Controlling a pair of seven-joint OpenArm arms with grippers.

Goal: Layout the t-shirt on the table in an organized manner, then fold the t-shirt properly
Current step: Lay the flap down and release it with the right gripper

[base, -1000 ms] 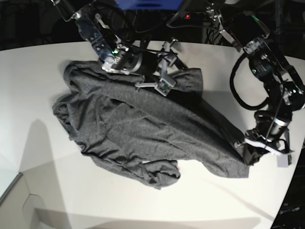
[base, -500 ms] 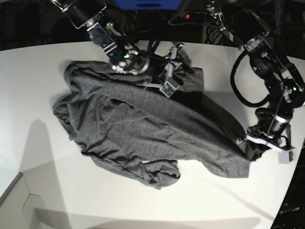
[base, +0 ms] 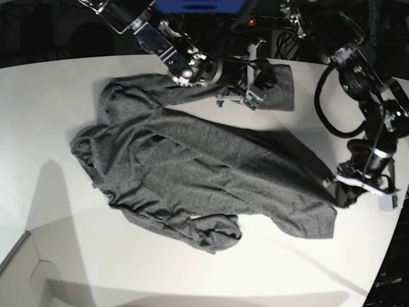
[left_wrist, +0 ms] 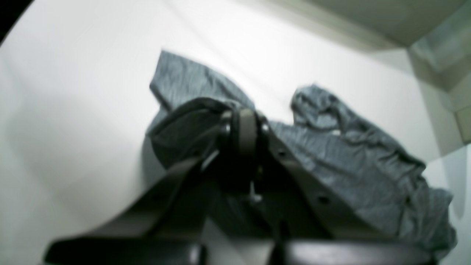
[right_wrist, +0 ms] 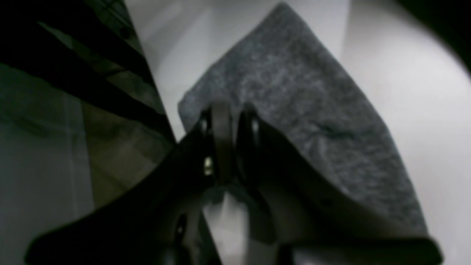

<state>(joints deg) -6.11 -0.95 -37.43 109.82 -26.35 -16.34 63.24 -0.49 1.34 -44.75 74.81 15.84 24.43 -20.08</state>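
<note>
One t-shirt (base: 192, 173) on the table (base: 45, 102), and two arms working it at once. The shirt is dark heathered grey, lying rumpled across the middle of the white tabletop, with folds bunched along its near edge and a lumpy roll at the bottom.

Right arm first, reaching in from the far side: the right gripper (base: 255, 86) sits at the shirt's far corner, and the wrist view shows its jaws drawn together, only a thin gap between them, with a flap of grey knit (right_wrist: 294, 110) fanning out from the fingertips (right_wrist: 220, 125). That looks like a pinch on the cloth. In the base view that corner is pulled out toward the table's far edge, a squared-off tab of fabric stretched away from the body of the shirt.

Left arm now, at the table's curved side: the left gripper (base: 345, 192) is holding up the shirt's opposite corner. From its wrist camera the jaws are clamped tight, dark fabric (left_wrist: 191, 121) wrapped around the fingertips (left_wrist: 246, 129), and the remainder of the shirt trails off across the white surface.

Two grippers, two corners, one garment spread between them.
</note>
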